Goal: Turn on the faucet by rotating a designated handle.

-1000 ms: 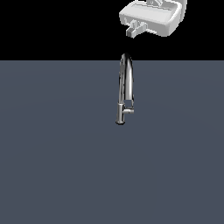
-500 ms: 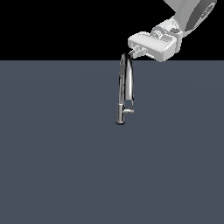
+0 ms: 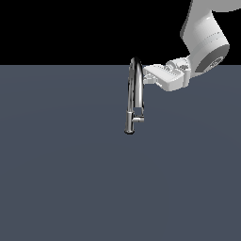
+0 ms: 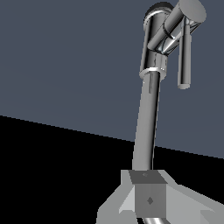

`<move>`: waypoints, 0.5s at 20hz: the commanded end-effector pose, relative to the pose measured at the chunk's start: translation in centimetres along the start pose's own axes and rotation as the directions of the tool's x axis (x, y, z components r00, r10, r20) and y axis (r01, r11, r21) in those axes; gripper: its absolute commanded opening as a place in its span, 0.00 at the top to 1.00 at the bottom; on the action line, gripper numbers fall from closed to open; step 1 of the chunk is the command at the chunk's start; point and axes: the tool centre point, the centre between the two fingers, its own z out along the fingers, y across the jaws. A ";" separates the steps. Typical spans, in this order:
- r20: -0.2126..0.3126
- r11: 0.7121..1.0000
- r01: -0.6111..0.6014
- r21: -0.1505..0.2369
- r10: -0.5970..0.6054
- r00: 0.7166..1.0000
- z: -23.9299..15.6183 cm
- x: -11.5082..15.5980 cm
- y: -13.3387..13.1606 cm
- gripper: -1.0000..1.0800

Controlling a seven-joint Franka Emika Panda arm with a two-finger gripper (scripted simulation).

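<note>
Unmarked grey floor [image 3: 61,179], chrome faucet [image 3: 136,89].

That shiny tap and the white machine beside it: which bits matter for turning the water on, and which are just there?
Part of the job:
- faucet
- handle, the short lever low on the stem
- end effector, near the top of the arch

Just there:
- grey surface
</note>
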 end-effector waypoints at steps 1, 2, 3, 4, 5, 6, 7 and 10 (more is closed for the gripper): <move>0.048 0.998 -0.044 0.043 0.042 0.998 0.2 2.1 -0.1 1.00; 0.067 0.996 -0.062 0.059 0.058 0.996 0.3 2.9 -0.1 1.00; 0.085 0.994 -0.079 0.075 0.073 0.994 0.4 3.6 0.0 1.00; 0.103 0.991 -0.096 0.089 0.087 0.991 0.6 4.4 0.0 1.00; 0.120 0.988 -0.112 0.102 0.100 0.988 0.7 5.1 0.0 1.00; 0.136 0.985 -0.128 0.115 0.112 0.984 0.9 5.8 0.1 1.00; 0.152 0.982 -0.143 0.127 0.124 0.981 1.0 6.4 0.1 1.00; 0.193 0.970 -0.184 0.156 0.153 0.969 1.5 8.1 0.3 1.00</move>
